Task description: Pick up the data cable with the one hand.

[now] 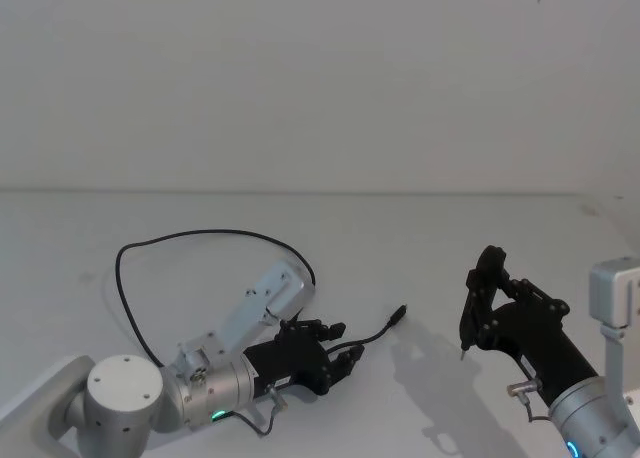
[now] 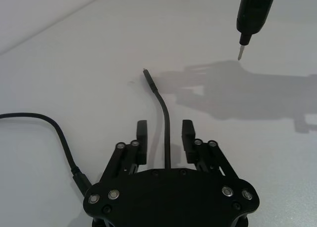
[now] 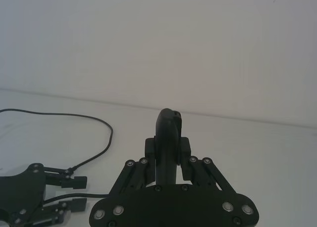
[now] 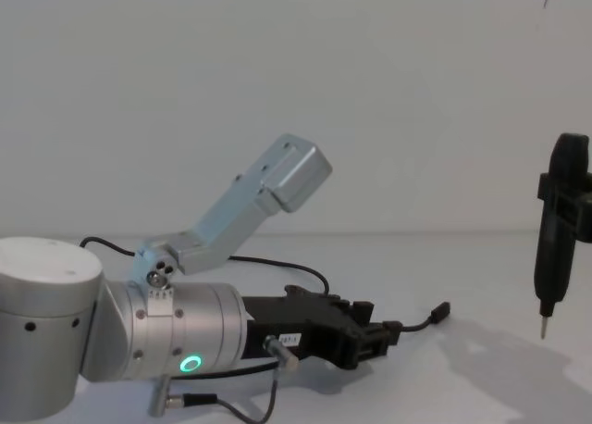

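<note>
1. We found the left tool (image 1: 345, 344) low over the bench (image 1: 560, 238), at the lower centre of the head view. Its jaws stood apart, one on either side of the data cable (image 2: 167, 128).
2. The cable lay on the bench in a wide loop at the left of the head view. One plug (image 1: 398, 313) lay just beyond the fingertips, toward frame centre.
3. The right tool (image 3: 167, 150), at the lower right of the head view, was clamped on a slim black implement (image 4: 553, 248) held upright, apart from the cable.
4. We judged the grasp to be the step in hand, and not yet made. The next move calls for closing squarely on the thin cable and then lifting, since a strand this slim could slip between the pads.
</note>
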Tool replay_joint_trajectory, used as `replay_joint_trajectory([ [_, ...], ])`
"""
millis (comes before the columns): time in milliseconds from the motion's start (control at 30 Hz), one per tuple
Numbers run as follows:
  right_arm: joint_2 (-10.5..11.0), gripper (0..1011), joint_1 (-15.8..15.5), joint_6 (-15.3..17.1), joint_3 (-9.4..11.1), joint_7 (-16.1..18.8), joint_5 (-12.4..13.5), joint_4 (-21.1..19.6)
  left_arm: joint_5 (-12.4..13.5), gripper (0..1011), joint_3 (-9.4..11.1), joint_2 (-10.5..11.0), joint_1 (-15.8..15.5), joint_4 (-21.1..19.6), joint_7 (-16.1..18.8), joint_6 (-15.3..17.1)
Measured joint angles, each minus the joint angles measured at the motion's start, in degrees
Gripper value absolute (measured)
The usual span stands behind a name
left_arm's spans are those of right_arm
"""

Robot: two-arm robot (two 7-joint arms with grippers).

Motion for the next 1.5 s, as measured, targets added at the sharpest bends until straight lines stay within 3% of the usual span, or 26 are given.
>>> replay_joint_trajectory([
  [367,0.0,279,0.0,0.0,0.0,0.0,0.0,0.0,0.9,96,-0.5,0.3,0.7,-1.4,0.6,-0.4],
  [467,0.0,279,0.0,0.0,0.0,0.0,0.0,0.0,1.0,40,-0.6,0.4,1.0,-1.8,0.6,-0.3],
  [1033,0.0,279,0.0,0.0,0.0,0.0,0.0,0.0,0.1,36,-1.7,2.1,4.2,-7.2,-0.6,0.9],
  [1500,0.0,279,0.0,0.0,0.0,0.0,0.0,0.0,-5.4,36,-5.2,7.7,8.6,-19.0,-4.0,3.1],
])
